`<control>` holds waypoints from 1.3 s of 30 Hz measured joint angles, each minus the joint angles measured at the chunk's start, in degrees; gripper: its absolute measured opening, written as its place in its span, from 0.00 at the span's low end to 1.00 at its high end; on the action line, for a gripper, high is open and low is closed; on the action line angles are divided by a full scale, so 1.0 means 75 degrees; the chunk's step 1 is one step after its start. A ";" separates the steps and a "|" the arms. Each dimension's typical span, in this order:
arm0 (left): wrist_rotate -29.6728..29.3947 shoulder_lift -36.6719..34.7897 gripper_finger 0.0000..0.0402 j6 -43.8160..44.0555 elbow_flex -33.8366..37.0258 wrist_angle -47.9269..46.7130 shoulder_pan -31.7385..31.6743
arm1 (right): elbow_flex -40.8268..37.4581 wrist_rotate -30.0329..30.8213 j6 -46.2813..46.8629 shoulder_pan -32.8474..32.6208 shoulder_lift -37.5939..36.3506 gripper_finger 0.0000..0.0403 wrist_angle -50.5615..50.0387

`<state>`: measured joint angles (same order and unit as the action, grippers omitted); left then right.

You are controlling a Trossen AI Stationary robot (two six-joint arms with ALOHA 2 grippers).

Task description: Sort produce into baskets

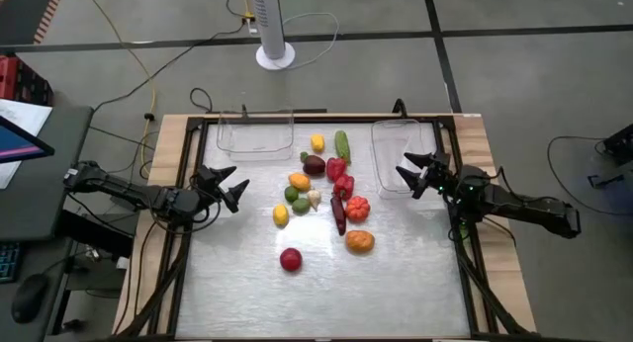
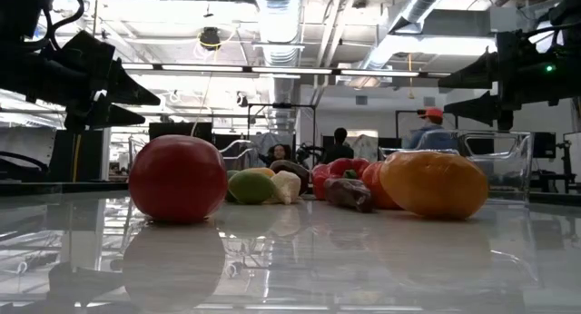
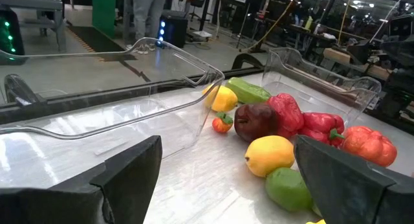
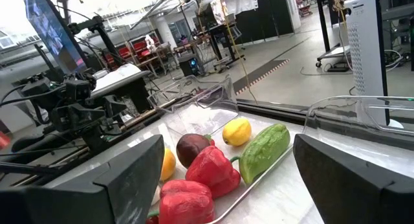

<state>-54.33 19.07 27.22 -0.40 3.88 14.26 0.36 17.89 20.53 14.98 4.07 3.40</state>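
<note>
The produce lies in a cluster mid-table: a yellow lemon (image 1: pixel 317 142), a green cucumber (image 1: pixel 342 145), a dark purple piece (image 1: pixel 314 165), red peppers (image 1: pixel 341 176), an orange pumpkin (image 1: pixel 357 209), an orange piece (image 1: pixel 360 242) and a red apple (image 1: pixel 290 259). Two clear bins stand at the far side: the left bin (image 1: pixel 256 134) and the right bin (image 1: pixel 401 154). My left gripper (image 1: pixel 229 187) is open, left of the cluster, above the table. My right gripper (image 1: pixel 415 174) is open over the right bin's near part. Both are empty.
A white fan base (image 1: pixel 275 55) stands on the floor beyond the table. A green lime (image 1: pixel 293 195), a white garlic-like piece (image 1: pixel 314 198) and a yellow piece (image 1: pixel 281 214) lie in the cluster's left part. People show in the room behind, in the low view (image 2: pixel 338 143).
</note>
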 joint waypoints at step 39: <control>0.0006 0.0000 0.84 0.1224 0.0001 0.0006 0.0000 | 0.0000 0.0000 0.0000 0.0001 -0.0002 0.92 -0.0002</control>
<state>-54.28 19.07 36.41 -0.38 3.92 14.26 0.36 17.89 20.53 14.99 4.05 3.39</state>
